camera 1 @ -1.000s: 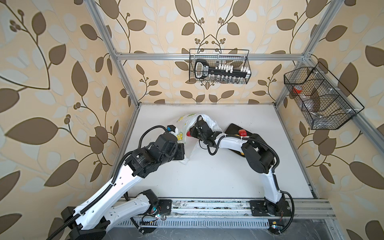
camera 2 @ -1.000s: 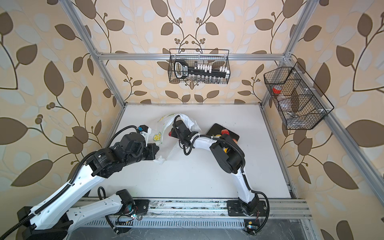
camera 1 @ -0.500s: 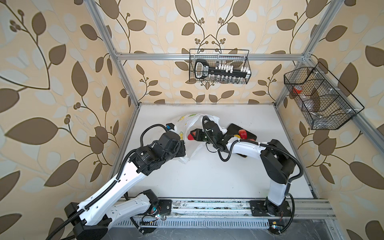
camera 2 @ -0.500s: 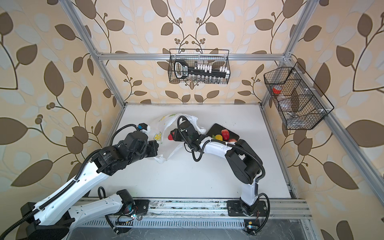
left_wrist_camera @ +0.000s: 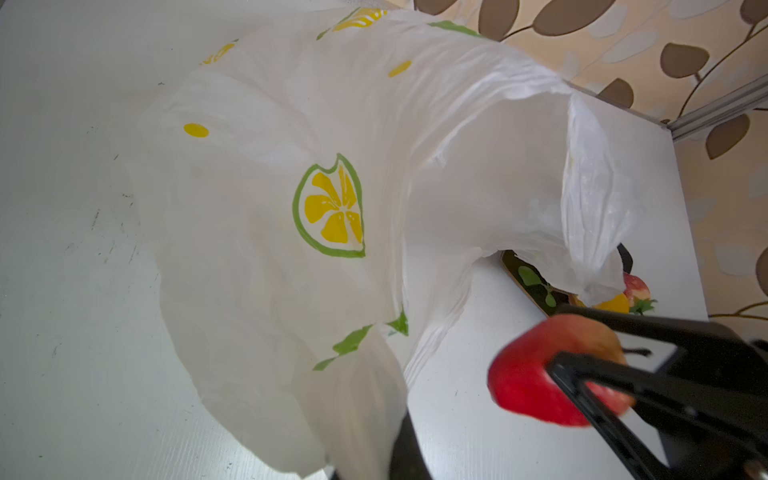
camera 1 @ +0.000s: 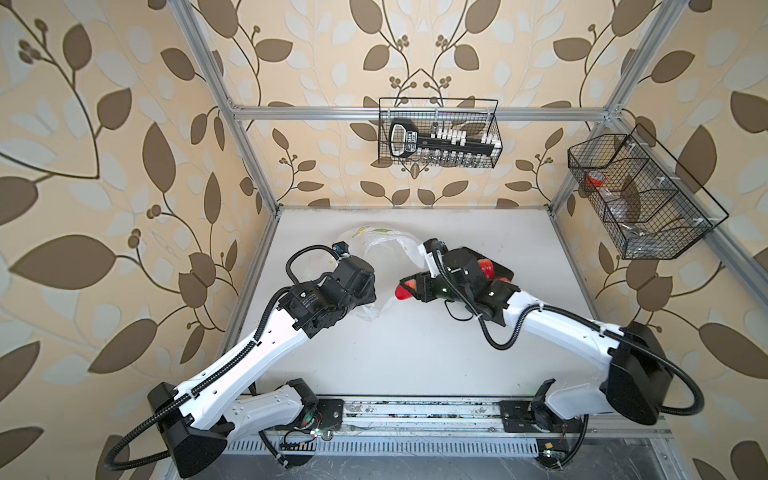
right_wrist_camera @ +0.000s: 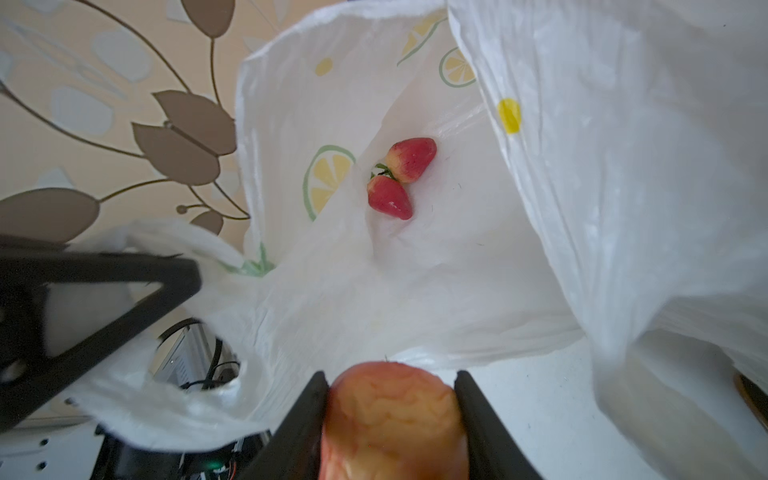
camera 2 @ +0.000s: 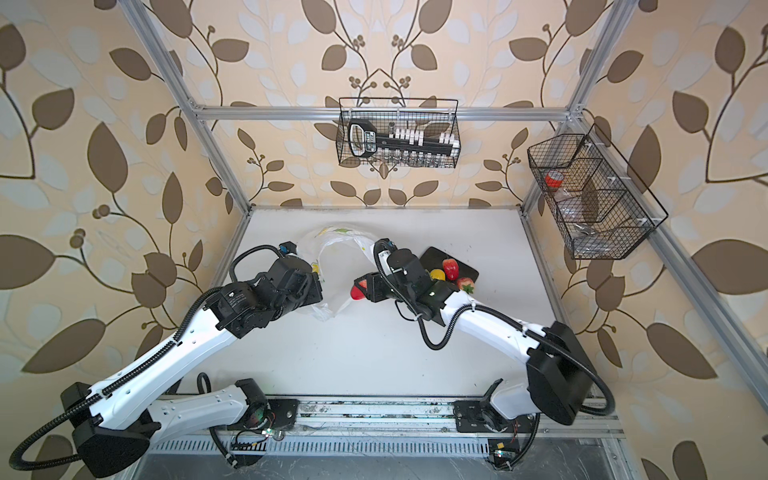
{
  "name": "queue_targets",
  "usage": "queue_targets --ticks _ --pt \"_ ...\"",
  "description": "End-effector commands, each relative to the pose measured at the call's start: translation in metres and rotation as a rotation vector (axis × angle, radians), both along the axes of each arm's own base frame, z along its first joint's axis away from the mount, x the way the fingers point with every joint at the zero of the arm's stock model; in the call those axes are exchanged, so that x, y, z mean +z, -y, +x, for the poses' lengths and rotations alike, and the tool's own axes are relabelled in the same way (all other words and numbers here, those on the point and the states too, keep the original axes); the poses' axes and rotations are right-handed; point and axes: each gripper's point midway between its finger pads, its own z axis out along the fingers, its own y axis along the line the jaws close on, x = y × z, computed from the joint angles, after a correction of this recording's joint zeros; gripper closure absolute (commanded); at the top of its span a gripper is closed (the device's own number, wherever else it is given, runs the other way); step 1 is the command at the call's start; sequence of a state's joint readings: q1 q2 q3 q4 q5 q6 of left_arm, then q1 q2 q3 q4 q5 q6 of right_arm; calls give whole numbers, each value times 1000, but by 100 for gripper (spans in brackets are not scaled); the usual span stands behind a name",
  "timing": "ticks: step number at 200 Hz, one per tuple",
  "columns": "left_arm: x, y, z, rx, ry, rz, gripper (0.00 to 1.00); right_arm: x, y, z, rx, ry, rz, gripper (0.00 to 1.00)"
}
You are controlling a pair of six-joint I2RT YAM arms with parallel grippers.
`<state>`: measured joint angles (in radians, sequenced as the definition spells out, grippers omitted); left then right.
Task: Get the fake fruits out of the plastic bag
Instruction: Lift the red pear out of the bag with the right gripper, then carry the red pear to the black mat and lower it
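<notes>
The right hand [left_wrist_camera: 571,338] grips a red peach [left_wrist_camera: 523,374] just beside the lemon-printed plastic bag [left_wrist_camera: 332,166].

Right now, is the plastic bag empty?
Not empty. The right wrist view shows two strawberries lying inside the open plastic bag.

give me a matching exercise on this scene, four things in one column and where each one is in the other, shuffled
Things:
1 reddish peach
2 two strawberries
3 plastic bag
4 yellow fruit

Places:
a on the dark tray
b pinched in the left claw
c gripped in the right claw
d lying inside the bag

Pairs: 1-c, 2-d, 3-b, 4-a
</notes>
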<state>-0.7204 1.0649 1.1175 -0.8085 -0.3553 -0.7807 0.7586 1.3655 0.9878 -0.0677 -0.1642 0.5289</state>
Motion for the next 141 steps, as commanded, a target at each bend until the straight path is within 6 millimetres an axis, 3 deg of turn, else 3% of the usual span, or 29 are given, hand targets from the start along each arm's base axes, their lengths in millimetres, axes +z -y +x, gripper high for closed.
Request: queue_targets --ticks 1,30,59,94,113,141 --pt "20 -11 7 82 58 -2 100 -8 36 -18 -34 0 -104 66" --pt "18 -16 5 90 57 15 100 3 88 -25 -166 21 -122 66" --pt "18 -15 3 76 54 17 100 18 136 -11 -310 34 -115 67" --pt "17 -14 -1 48 51 11 100 19 186 41 -454 69 -132 67" --pt "18 -13 -3 29 50 10 100 16 200 77 -450 120 -155 66" --pt "21 -13 -6 11 60 2 100 -10 210 123 -376 180 -348 67"
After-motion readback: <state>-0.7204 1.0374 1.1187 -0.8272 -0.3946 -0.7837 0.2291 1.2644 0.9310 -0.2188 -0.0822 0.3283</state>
